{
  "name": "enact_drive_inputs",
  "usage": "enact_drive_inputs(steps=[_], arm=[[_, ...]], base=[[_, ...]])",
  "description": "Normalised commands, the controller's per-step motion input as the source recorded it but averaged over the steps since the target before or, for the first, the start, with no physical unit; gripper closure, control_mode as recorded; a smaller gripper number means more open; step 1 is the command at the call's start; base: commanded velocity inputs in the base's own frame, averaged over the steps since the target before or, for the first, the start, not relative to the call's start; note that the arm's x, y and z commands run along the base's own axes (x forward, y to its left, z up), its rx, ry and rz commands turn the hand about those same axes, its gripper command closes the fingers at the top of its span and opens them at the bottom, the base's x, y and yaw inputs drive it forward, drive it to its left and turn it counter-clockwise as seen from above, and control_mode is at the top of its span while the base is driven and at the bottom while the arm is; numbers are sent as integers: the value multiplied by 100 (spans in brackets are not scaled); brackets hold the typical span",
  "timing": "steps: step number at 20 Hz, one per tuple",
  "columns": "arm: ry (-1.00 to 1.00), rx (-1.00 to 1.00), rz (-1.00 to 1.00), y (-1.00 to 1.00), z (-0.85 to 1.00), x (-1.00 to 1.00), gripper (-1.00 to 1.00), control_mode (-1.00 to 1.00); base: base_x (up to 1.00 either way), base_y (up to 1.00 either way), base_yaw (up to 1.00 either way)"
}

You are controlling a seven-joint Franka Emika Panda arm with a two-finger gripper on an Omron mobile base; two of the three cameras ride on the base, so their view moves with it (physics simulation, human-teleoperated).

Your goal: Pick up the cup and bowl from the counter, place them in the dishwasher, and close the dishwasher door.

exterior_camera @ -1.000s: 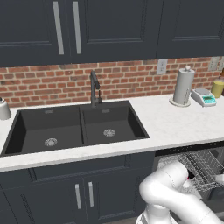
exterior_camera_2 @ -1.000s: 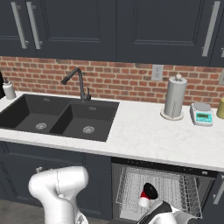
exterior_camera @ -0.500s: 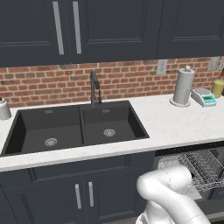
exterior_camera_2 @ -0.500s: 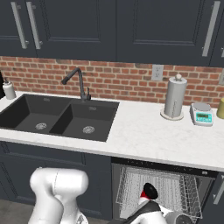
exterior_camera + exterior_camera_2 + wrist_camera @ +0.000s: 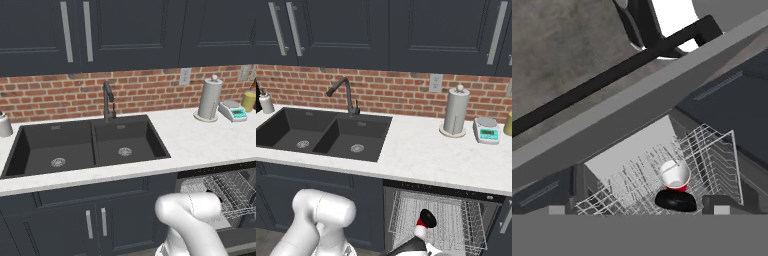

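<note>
On the table stand one paper towel roll, one kitchen scale and one yellow jar, with one black double sink and its faucet set to the left. Below, the dishwasher shows its wire rack, which holds one red cup touching one black bowl. The tool's fingertips stand spread fully apart, low before the rack, holding and touching nothing.
</note>
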Motion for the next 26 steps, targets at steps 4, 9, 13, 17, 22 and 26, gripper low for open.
enact_drive_inputs(steps=[4,9,13,17,22,26], arm=[[-3,-5,18,-6,-16,-100,-100,-100],[0,-8,21,-17,-27,-100,-100,-100],[1,-4,30,-5,-53,-100,-100,-100],[1,0,32,-13,-56,-100,-100,-100],[2,6,24,-30,-62,-100,-100,-100],[-6,16,17,-11,-90,-80,-100,-100]], base=[[0,0,0],[0,0,0],[0,0,0],[0,0,0],[0,0,0],[0,0,0]])
